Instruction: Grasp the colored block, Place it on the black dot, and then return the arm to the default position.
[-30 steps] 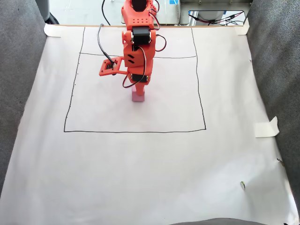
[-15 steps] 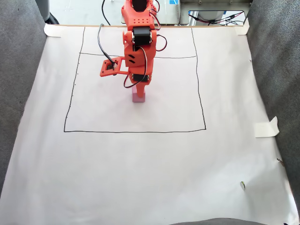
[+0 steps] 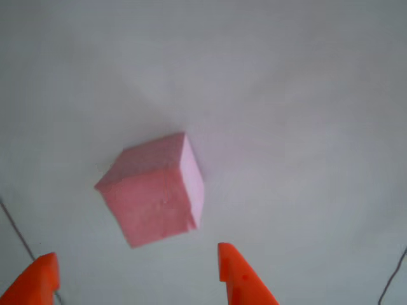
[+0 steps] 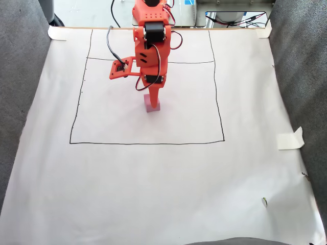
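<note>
- Our claw (image 3: 137,279) was spread wide, grasping nothing, just short of the block (image 3: 156,190).
- We judged the placing done; retreating seemed next.

One pink cube (image 3: 154,190); two orange pincer fingers (image 3: 241,279); one paper sheet (image 4: 153,184).

Pale pink block (image 3: 156,190) with one darker face — bright orange tool (image 3: 137,279) — white paper (image 4: 153,184) lined black.
</note>
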